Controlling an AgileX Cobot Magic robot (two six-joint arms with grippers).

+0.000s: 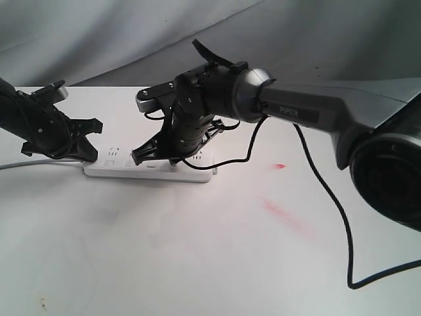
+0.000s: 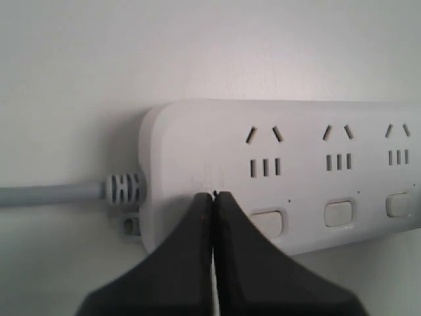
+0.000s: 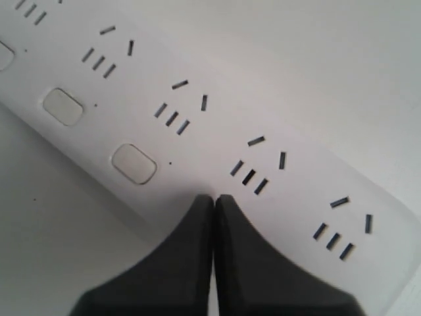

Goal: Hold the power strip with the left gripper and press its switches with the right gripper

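The white power strip [image 1: 197,172] lies on the table, its grey cord [image 2: 46,194] and end tab [image 2: 131,226] at the left end. My left gripper [image 2: 214,195] is shut, and its joined tips rest on top of the strip's cord end [image 1: 92,153], beside the first of the switches [image 2: 268,222]. My right gripper [image 3: 214,199] is also shut, its tips down on the strip's front edge below the fourth socket group [image 3: 253,164]. That group's button is hidden under the fingers. Three switches [image 3: 134,164] show between the two grippers [image 1: 173,159].
The black arm marked PIPER [image 1: 302,112] reaches in from the right, and its loose black cable [image 1: 342,224] trails over the table. Red smears [image 1: 279,210] mark the white tabletop [image 1: 197,263] to the right of the strip. A grey backdrop [image 1: 99,33] hangs behind.
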